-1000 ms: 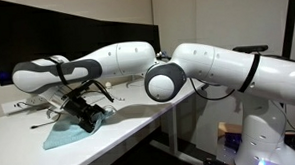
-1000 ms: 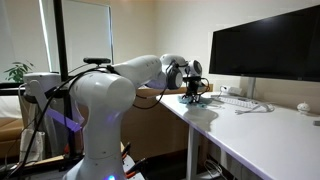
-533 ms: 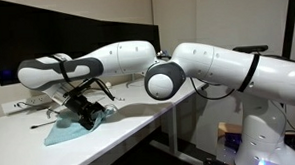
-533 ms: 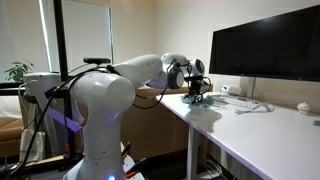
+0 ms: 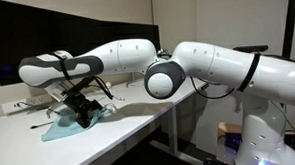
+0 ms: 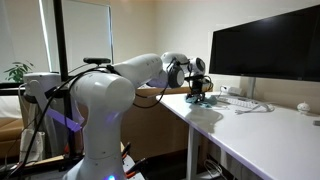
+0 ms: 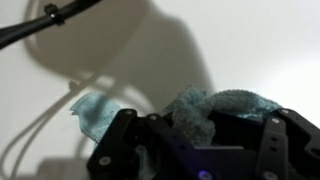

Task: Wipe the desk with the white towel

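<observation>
Pincer [image 5: 85, 114] clamped shut on towel [image 5: 58, 132], pressed low over table [image 5: 124, 127]. Fingertips hard to make out in an exterior view: dark, sunk among cloth folds. In wrist view, pincer [image 7: 196, 128] cut off by bottom edge, body dark and blurred. Towel [image 7: 228, 102] bunched between the two fingers, part of it hidden behind them. In an exterior view, pincer [image 6: 197, 94] small and far, jaws unreadable there.

Towel partly inside pincer, partly under it. Rest lies on table, spread away from pincer toward near table edge. Long axis from pincer out to that loose corner, lower left in an exterior view. In wrist view, long axis across the frame: flat flap left, raised bunch right. Pale teal, wrinkled.

Thin black cable [image 7: 60, 14] at top left of wrist view, blurred, cut off by frame edge; cannot tell whether lying on table. Dark monitor [image 6: 265, 48] at back of table.
</observation>
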Action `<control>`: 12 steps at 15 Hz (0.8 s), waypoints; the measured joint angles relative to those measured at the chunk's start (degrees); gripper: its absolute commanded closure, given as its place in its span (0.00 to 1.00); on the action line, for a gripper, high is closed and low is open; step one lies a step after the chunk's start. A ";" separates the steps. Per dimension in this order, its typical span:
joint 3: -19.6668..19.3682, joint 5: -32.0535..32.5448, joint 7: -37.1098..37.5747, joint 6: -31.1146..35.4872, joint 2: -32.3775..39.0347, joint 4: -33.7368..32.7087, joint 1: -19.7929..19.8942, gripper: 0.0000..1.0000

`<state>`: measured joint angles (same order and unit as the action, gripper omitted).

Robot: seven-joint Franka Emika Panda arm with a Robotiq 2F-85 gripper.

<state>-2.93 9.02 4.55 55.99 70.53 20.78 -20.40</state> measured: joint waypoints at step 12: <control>-2.90 0.77 4.72 2.99 0.07 0.40 -0.72 0.02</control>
<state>-5.83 9.79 9.27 58.97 70.60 21.18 -21.12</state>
